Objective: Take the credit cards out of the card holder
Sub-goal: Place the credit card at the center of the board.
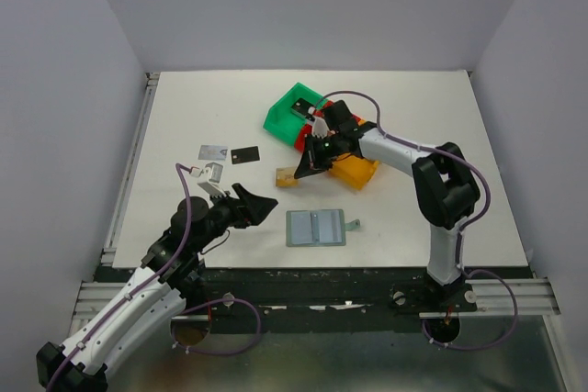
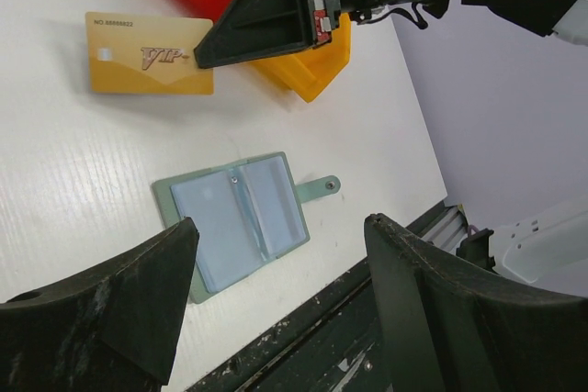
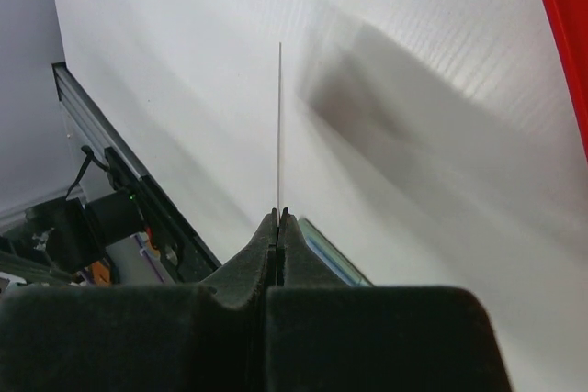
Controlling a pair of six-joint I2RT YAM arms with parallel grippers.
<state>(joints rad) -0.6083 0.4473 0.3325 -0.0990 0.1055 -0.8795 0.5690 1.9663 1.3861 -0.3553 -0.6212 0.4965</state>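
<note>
The right pincer [image 2: 202, 52] is closed tight on one short edge of the gold card [image 2: 147, 52]. It holds the card about the middle of the tabletop [image 1: 413, 117], just beside the orange bin [image 1: 356, 173]. I cannot tell whether the card touches the surface.

The left pincer [image 1: 257, 199] stands wide open with nothing in it, just left of the holder [image 1: 315, 227]. The holder lies unfolded near the near edge and looks empty. The black card [image 1: 244, 154] and silver card [image 1: 214, 151] lie side by side in the left half, well apart from the holder.

The risks, I think, are these. The grip takes only a thin margin, so the gold card may pivot or slip out. If it is let go from a height, it may slide under the bin or onto the holder. If the left pincer goes down, it may push the holder toward the near edge.
</note>
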